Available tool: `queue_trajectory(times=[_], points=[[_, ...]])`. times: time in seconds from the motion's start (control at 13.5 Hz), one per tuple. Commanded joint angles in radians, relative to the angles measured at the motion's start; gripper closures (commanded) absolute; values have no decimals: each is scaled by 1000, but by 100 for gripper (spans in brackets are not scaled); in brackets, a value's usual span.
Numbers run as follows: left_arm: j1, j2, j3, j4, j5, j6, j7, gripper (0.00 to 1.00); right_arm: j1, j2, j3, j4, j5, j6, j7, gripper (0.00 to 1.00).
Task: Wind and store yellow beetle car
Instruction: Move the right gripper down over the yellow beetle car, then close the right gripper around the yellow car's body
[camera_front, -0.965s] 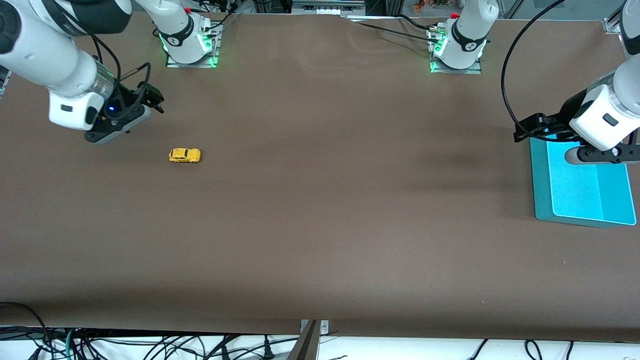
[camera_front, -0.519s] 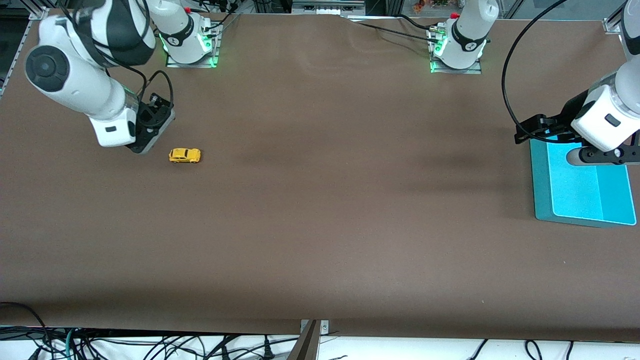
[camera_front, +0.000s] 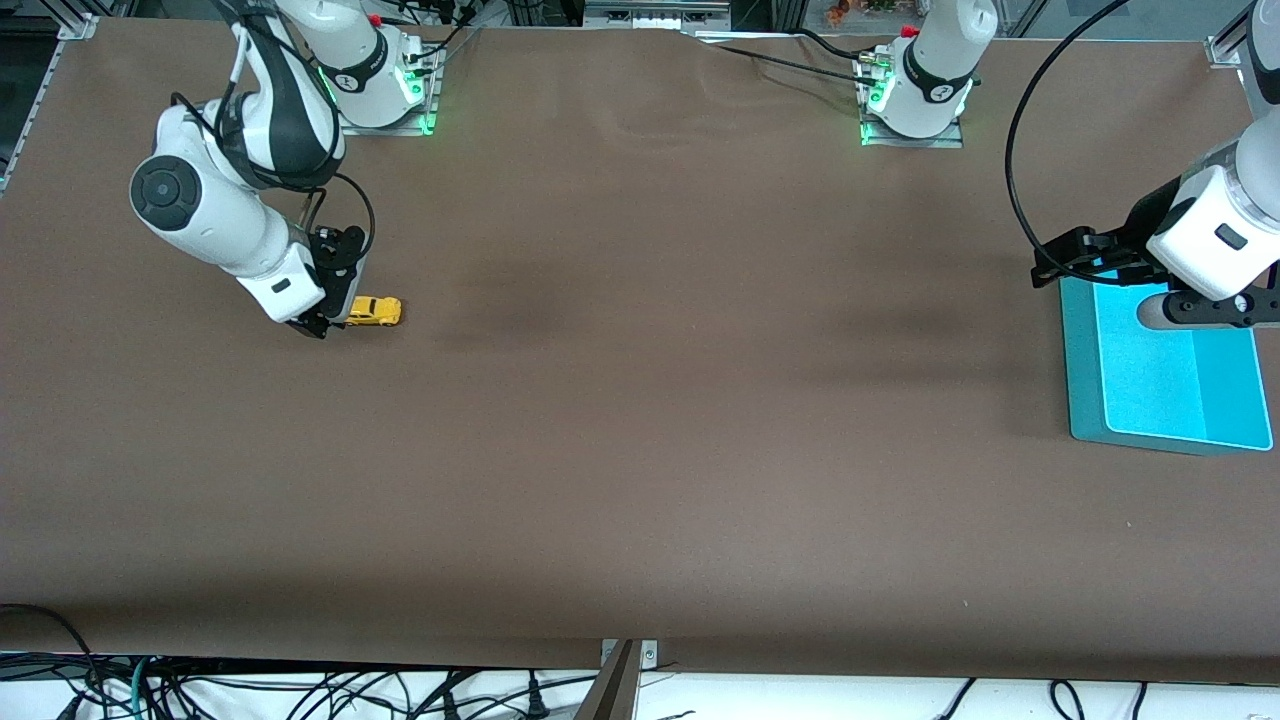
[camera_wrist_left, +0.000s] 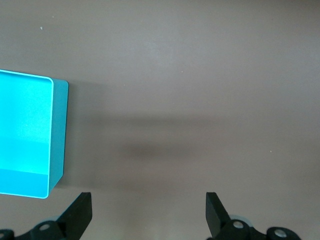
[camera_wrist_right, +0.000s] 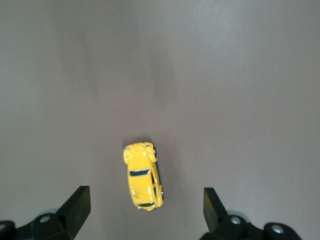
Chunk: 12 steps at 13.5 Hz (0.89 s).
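The yellow beetle car (camera_front: 374, 311) stands on its wheels on the brown table toward the right arm's end. In the right wrist view the car (camera_wrist_right: 143, 175) lies just ahead of the gap between the open fingers. My right gripper (camera_front: 330, 318) is open, well above the table, over the car. My left gripper (camera_front: 1195, 308) is open and empty, hovering high over the table beside the turquoise bin (camera_front: 1165, 365) at the left arm's end. In the left wrist view the bin (camera_wrist_left: 30, 135) shows off to one side of the open gripper (camera_wrist_left: 147, 220).
The brown table (camera_front: 640, 400) carries only the car and the bin. Both arm bases (camera_front: 380, 80) stand along the edge farthest from the front camera. Cables hang below the edge nearest the front camera.
My right arm has swung down and toward the car, and its gripper now is above it, still well clear of the table. The car has not moved. The left arm has barely moved.
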Motion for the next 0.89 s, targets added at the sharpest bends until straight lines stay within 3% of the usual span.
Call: queue_trajectory(times=[0.0,0.3,0.67,0.82], points=[[6,17,0,32,-28,-12,1,0,-42,39,9,-73,-5,132,-104,0],[6,17,0,32,-28,-12,1,0,-56,82,9,-183,-5,322,-137,0],[6,19,0,32,-28,-12,1,0,-62,96,8,-238,-3,407,-152,1],[6,19,0,32,-28,-12,1,0,-65,99,8,-254,-3,428,-158,8]])
